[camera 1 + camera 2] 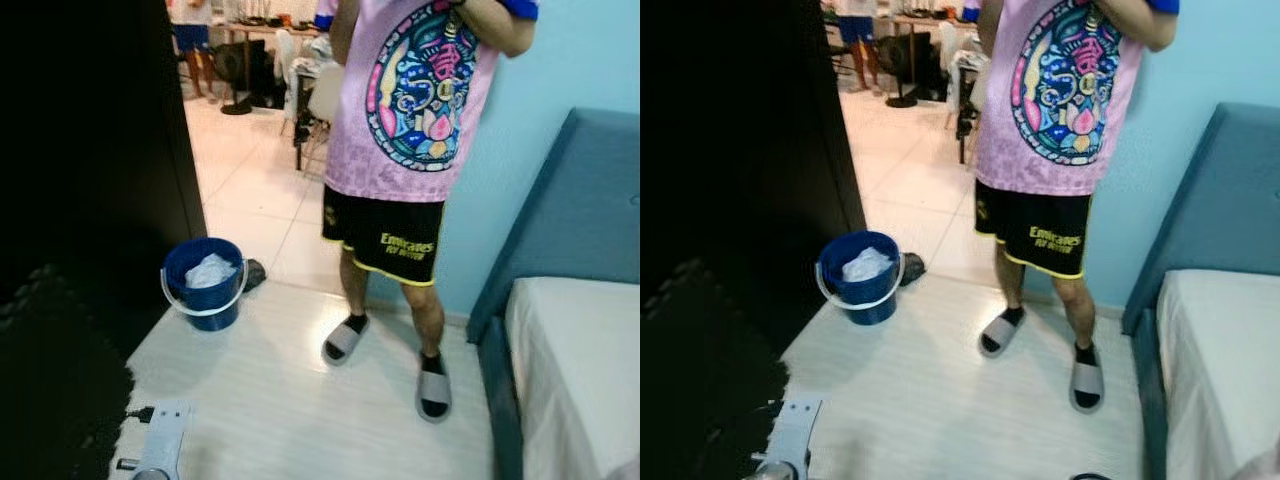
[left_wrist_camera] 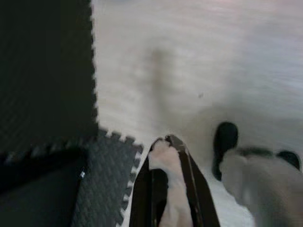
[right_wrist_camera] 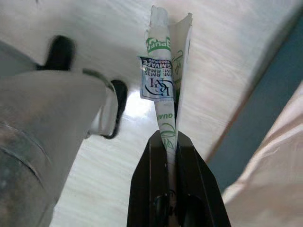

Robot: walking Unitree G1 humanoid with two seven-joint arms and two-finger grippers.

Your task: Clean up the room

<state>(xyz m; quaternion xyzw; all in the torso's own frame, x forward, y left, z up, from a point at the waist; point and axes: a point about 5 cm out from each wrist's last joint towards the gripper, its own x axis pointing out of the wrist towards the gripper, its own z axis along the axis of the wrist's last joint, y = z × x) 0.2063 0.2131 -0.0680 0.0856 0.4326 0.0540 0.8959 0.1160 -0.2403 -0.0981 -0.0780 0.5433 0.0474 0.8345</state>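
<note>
Person (image 1: 410, 130): head and shoulders were cut off by the upper edge; bed (image 1: 570, 370), beside the person, ran off the right and lower edges. Pale wad (image 2: 168, 189) between the left gripper (image 2: 165, 142) fingers was too blurred to identify. Bucket (image 1: 205, 283), near the person: white contents indistinct; wrapper (image 3: 165, 85) print unreadable.

Left gripper (image 2: 168, 151): two black fingers (image 2: 189, 179) closed on a pale, crumpled scrap (image 2: 165, 163), hanging over the floor. Floor (image 2: 199, 61): light, wood-grained, blurred. Dark foam mat (image 2: 47, 85) with a toothed interlocking edge lies beside it, and a blurred grey-clothed leg with black footwear sits near the fingers.
</note>
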